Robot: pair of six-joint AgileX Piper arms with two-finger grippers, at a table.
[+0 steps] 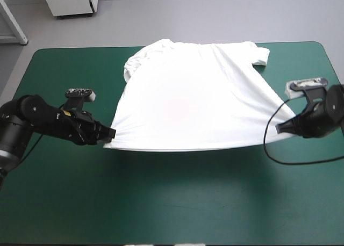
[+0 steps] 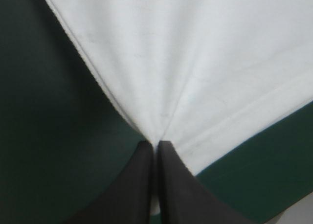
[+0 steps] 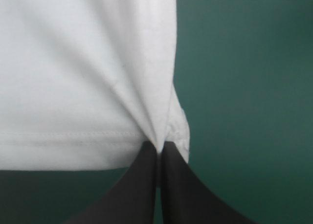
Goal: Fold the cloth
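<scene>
The white T-shirt (image 1: 199,95) is spread wide across the middle of the teal-green tabletop (image 1: 161,208), neck end toward the far edge and hem toward the near side. The left tool (image 1: 110,133) is clamped on the near left corner of the hem, and creases fan out into the fabric from the pinch. The right tool (image 1: 280,128) is clamped on the near right corner in the same way, with the stitched hem bunched just beside its tip. Between the two tools the hem runs taut in a shallow curve, held up off the tabletop with a shadow beneath it. The far part, with the collar and a short sleeve at the far right, lies on the tabletop.
</scene>
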